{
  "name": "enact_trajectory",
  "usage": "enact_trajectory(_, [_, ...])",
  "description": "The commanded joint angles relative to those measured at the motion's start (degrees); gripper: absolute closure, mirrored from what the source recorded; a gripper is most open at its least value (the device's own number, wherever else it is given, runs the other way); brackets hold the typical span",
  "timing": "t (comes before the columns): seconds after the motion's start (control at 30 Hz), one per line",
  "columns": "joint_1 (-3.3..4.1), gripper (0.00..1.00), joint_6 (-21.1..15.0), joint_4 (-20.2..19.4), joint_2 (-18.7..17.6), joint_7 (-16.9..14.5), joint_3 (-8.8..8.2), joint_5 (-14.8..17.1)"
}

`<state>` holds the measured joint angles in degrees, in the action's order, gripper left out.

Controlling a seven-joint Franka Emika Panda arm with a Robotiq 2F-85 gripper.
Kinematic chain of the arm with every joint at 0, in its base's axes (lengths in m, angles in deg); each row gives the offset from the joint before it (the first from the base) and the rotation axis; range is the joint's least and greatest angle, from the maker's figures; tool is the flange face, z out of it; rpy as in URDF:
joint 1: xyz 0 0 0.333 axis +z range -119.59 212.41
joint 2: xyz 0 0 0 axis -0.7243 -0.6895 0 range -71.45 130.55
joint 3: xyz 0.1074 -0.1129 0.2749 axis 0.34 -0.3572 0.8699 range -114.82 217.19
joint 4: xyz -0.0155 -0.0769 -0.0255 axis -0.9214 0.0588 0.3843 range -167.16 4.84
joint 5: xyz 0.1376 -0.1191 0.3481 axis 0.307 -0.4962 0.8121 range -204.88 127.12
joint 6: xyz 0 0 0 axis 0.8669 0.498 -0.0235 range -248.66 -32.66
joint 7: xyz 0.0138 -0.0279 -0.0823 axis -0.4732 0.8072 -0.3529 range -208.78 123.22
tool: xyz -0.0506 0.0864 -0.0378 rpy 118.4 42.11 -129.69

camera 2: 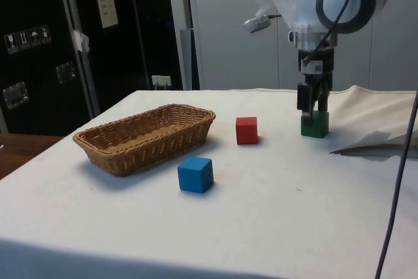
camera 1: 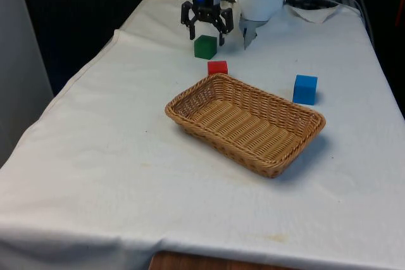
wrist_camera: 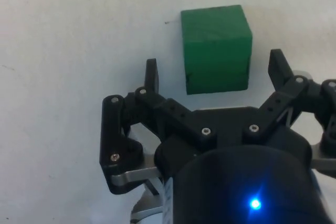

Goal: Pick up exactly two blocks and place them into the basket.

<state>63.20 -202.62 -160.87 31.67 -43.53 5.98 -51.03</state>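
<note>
1. Front view: gripper (camera 1: 207,31) sits at far end of table (camera 1: 95,156), fingers spread, tips just above and behind green block (camera 1: 205,47). Red block (camera 1: 217,67) lies just beside basket (camera 1: 190,102) far rim, between basket and green block. Blue block (camera 1: 305,88) stands near basket on the front view's right, apart from it. Basket holds no blocks.
2. Side view: gripper (camera 2: 313,105) points straight down, fingertips level w/ top of green block (camera 2: 315,124); contact cannot be told. Red block (camera 2: 246,130) sits between basket (camera 2: 91,145) and green block, apart from both. Blue block (camera 2: 195,174) stands nearest the camera, near the basket wall.
3. Wrist view: fingers (wrist_camera: 151,74) wide apart, green block (wrist_camera: 216,48) between and just beyond the tips, not pinched; gap visible each side. Block rests flat on white cloth (wrist_camera: 68,35).
</note>
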Motion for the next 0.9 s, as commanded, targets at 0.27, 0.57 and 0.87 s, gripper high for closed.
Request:
enact_trajectory(0.27, [0.40, 0.20, -3.0, -1.9, 0.6, 0.3, 0.52, 1.0])
enact_trajectory(0.57, [0.06, 1.00, -2.2, -1.1, 0.0, 0.7, 0.52, 0.0])
enact_trajectory(0.87, [0.17, 1.00, -2.9, -1.3, 0.9, 0.8, 0.63, 0.2])
